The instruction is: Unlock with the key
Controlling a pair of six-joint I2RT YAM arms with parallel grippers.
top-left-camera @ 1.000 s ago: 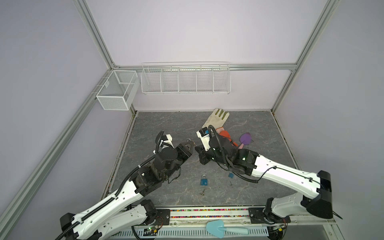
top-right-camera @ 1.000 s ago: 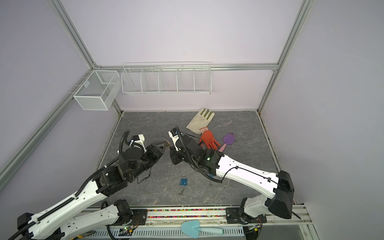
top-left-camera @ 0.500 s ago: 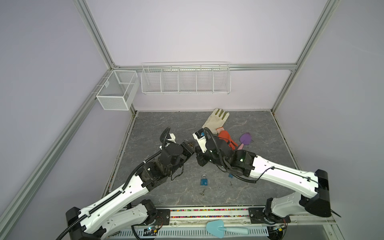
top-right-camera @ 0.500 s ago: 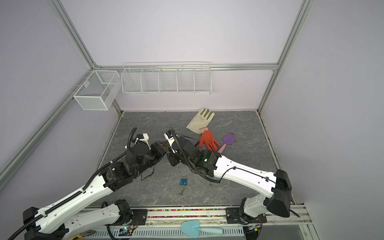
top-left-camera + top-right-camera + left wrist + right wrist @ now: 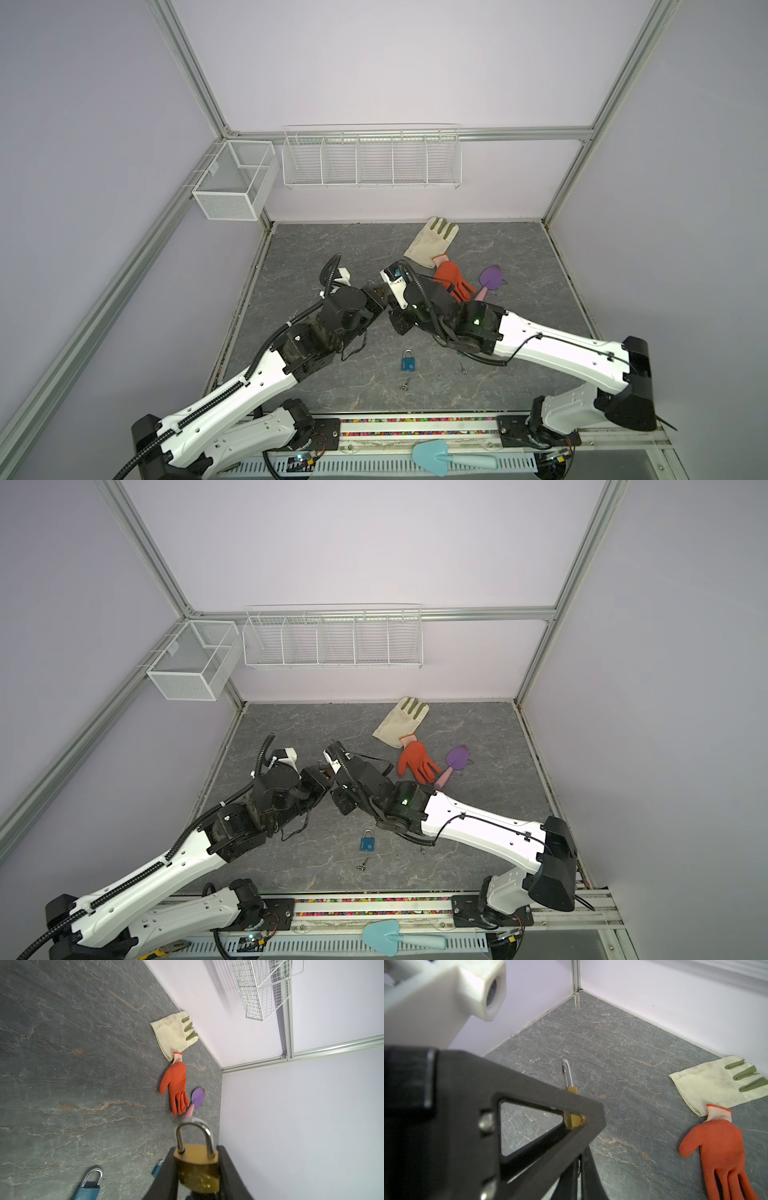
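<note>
Left gripper [image 5: 197, 1153]: jaws clamped on the body of the brass padlock [image 5: 197, 1167], one finger on each side, shackle pointing up, crosswise to the fingers, and seated in the body. The lock is held off the table [image 5: 332, 249], left of the orange glove [image 5: 453, 279] in both top views.

Right gripper [image 5: 390, 316]: closed, tips right against the left gripper. Can't tell whether anything is pinched in it, the tips are hidden.

Two small metal bits that look like keys [image 5: 404, 385] [image 5: 461, 366] lie loose on the table, on the robot side of the orange glove. The blue padlock [image 5: 409, 360] lies flat by the left one.

Cream glove [image 5: 432, 243] touches the orange glove's cuff on the back-wall side. Purple trowel [image 5: 490, 278] sits just beside its fingers on the right.
</note>
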